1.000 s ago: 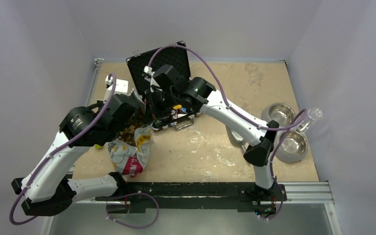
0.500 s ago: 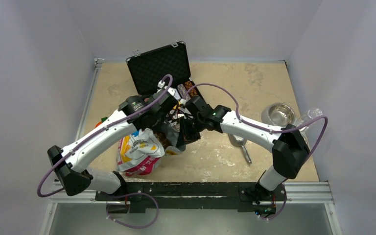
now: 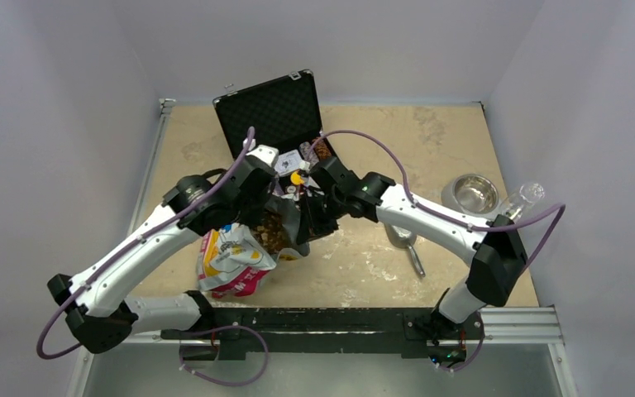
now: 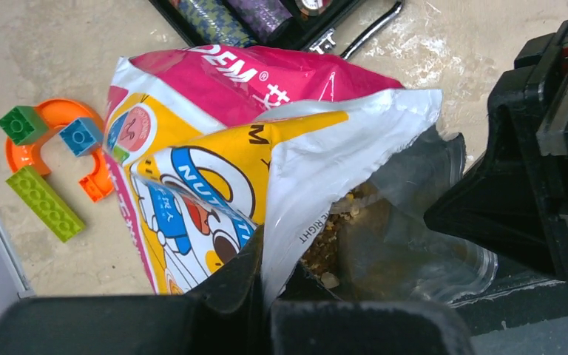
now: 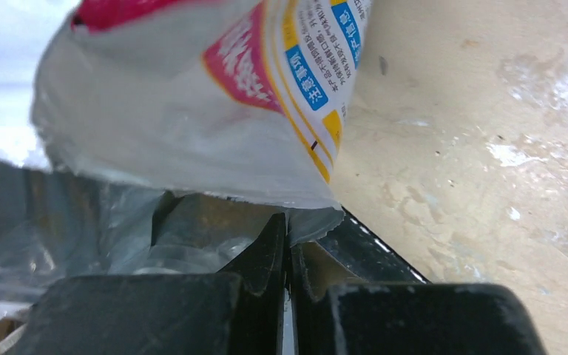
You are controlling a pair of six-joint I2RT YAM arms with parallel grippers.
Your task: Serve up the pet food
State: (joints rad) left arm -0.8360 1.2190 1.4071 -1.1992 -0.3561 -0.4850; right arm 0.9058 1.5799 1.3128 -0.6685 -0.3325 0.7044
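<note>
Scuffed tan tabletop (image 3: 463,141) is filling the floor of a pale-walled booth. Nearest your arm bases, low and left of centre in the top view, the printed bag (image 3: 233,263) is lying on that surface. Its pink end is pointing down-frame and its mouth is opening up-frame and to the right.

Your left gripper (image 4: 264,292) is pinching the white rim of that mouth at the bottom centre of the left wrist view. Its jaws are pressed together with only the film between them. Your right gripper (image 5: 288,248) is clamping the opposite, silvery lip at the bottom of its own view, and its jaws are likewise squeezed nearly shut on the film.

Between the two, the mouth is gaping. The pet food (image 4: 334,240) is sitting inside the bag as a brown heap. It is lying just down-frame and right of the left fingertips, and left of the dark bulk of the right gripper.

Left of the bag in the left wrist view, toy bricks (image 4: 41,203) are lying beside an orange curved piece (image 4: 59,115). Farther right in the top view, a metal scoop (image 3: 403,240) is resting well apart from the bag, and a metal bowl (image 3: 474,194) is standing beyond it. At the far centre, a black case (image 3: 269,107) is standing open with its lid upright.
</note>
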